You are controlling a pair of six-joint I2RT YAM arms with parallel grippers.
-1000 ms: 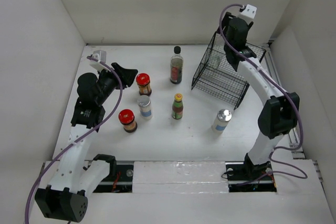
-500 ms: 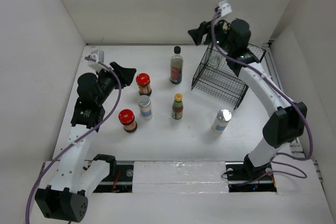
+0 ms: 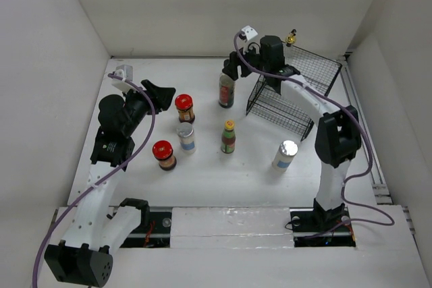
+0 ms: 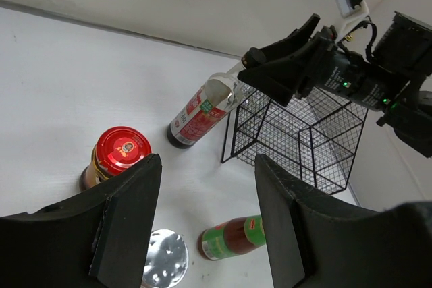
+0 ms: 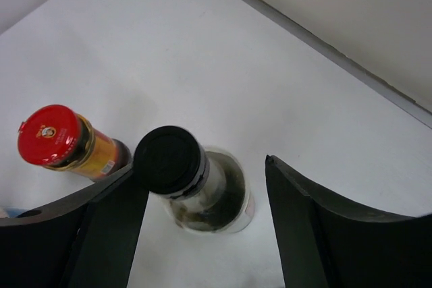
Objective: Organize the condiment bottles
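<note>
Nearest to my bases, on the right side of the table, one silver-capped white bottle stands upright, apart from the others. On the left side, about as near, stands a red-lidded dark jar. A little farther, the second silver-capped white jar is just beside it. The yellow-capped green bottle stands near the middle of the table.

Behind these is the second red-lidded jar. My left gripper hangs just to the left of this jar and above it. In the left wrist view its two fingers are parted with a clear gap. Nothing is between them, so this hand is released and empty.

Farther still stands the black-capped dark bottle, upright. My right gripper is directly over its cap. In the right wrist view the cap shows between the two fingers. It is close to one of them and there is free space on the other side. The jaws are spread and do not grasp the bottle.

The black wire basket is just beside this bottle, on the right. At the far edge of the basket, beyond my right arm, the gold top of the clear bottle shows. Its body is hidden, and I cannot tell if it is inside the basket or behind it.
</note>
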